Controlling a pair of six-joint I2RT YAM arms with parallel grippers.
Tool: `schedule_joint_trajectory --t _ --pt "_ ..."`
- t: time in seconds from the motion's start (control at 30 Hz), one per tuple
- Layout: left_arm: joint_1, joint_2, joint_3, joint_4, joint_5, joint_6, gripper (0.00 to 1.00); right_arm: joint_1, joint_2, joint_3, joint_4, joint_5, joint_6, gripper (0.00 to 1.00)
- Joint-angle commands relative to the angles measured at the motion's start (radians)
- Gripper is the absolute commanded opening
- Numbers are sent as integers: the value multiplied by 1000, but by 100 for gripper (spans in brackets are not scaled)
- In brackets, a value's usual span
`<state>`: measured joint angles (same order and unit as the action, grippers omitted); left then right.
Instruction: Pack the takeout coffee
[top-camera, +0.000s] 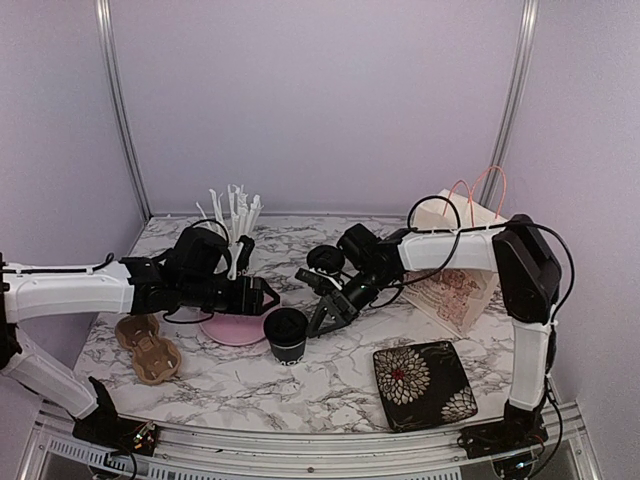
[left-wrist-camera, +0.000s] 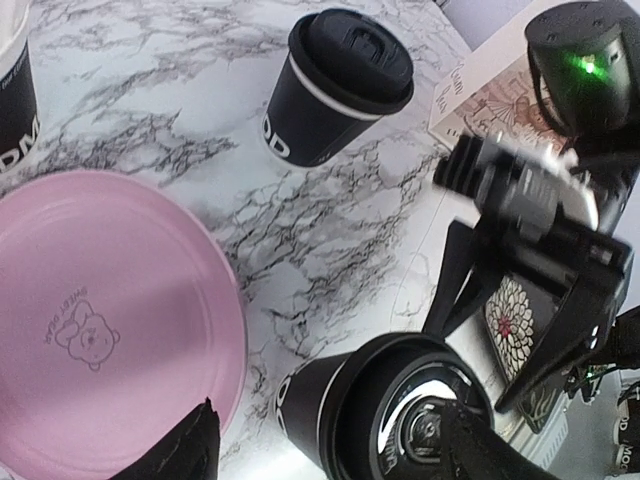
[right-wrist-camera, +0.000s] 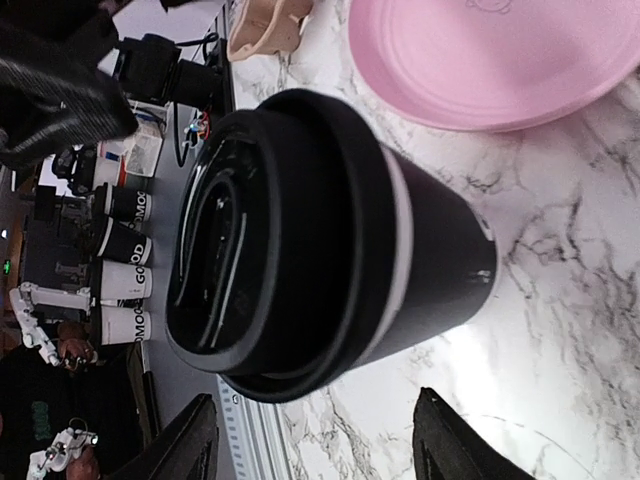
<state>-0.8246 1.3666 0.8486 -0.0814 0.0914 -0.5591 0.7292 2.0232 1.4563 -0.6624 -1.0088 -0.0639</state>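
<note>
Entry: lidded cup (top-camera: 286, 335), near the surface's (top-camera: 340, 385) middle. Your left gripper (top-camera: 268, 297) and right gripper (top-camera: 325, 318) both stood released, flanking it; closing off-centre could have tipped it.

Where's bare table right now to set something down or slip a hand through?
Biggest bare marble: front strip between the brown carrier and the floral tray, ahead of the near cup. Smaller patch at the back, between the stick cup and the far cup. Crowded: centre, where left claw, right claw, pink plate and near cup bunch.
</note>
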Motion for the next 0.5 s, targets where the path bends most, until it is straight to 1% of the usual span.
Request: schedule_joint_trajectory --t 0.0,0.1,0.23,0.47 --pt "17 62 61 32 30 48 73 42 -32 6 26 -33 9 64" --pt "18 99 61 37 76 39 67 46 -18 5 35 -40 27 63" --pt "18 97 15 96 119 19 62 45 -4 12 37 -43 38 62" --pt "18 93 -27 121 143 1 54 45 32 38 36 -46 53 63"
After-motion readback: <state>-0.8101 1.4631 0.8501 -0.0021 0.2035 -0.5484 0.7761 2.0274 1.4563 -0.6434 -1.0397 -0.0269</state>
